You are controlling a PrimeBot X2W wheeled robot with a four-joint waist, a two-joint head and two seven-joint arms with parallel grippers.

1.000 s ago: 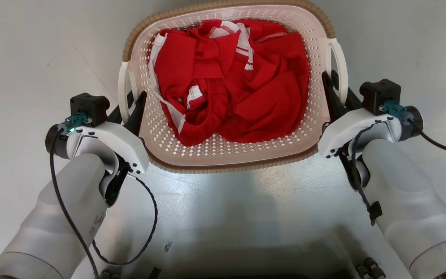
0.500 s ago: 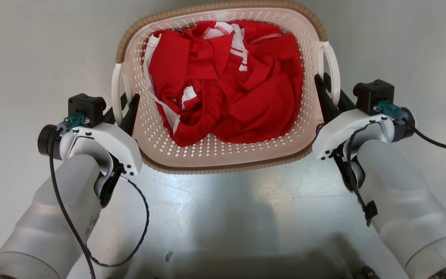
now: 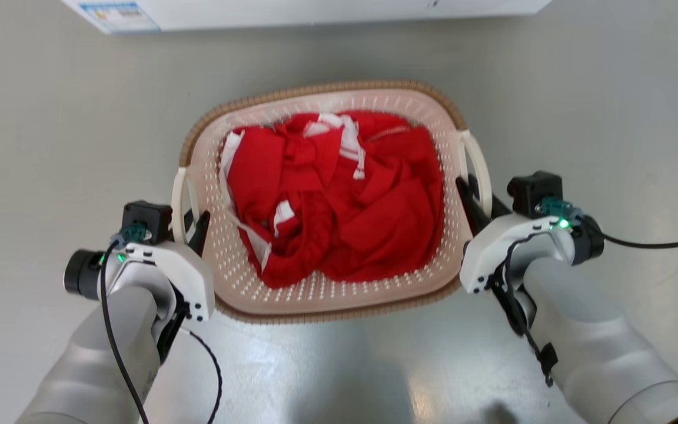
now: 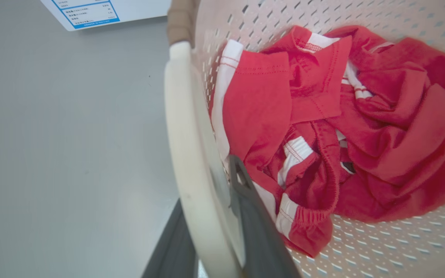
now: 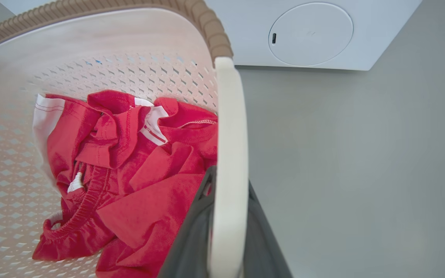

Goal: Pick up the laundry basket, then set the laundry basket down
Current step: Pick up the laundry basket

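Head view, looking down: the laundry basket (image 3: 315,91) hangs or sits between both arms over the grey floor (image 3: 50,118), short of a white appliance (image 3: 315,12) at the far edge. I cannot tell whether its base touches the floor. Red garments with white trim (image 3: 339,200) are heaped inside.

Both pale forearms reach forward from the near corners and angle inward, with the wrists level with the basket's sides. The left gripper (image 3: 193,219) is closed on the left handle (image 3: 178,203). In the left wrist view one dark finger (image 4: 253,224) lies inside the white loop (image 4: 184,154), against the perforated wall, and the other finger (image 4: 172,247) presses from outside.

The right gripper (image 3: 473,194) mirrors it, clamped narrow on the right handle (image 3: 479,168). In the right wrist view its fingers (image 5: 191,231) flank the white bar (image 5: 228,154), one on the clothes side and one on the floor side. A round cap (image 5: 310,34) shows on the appliance beyond.
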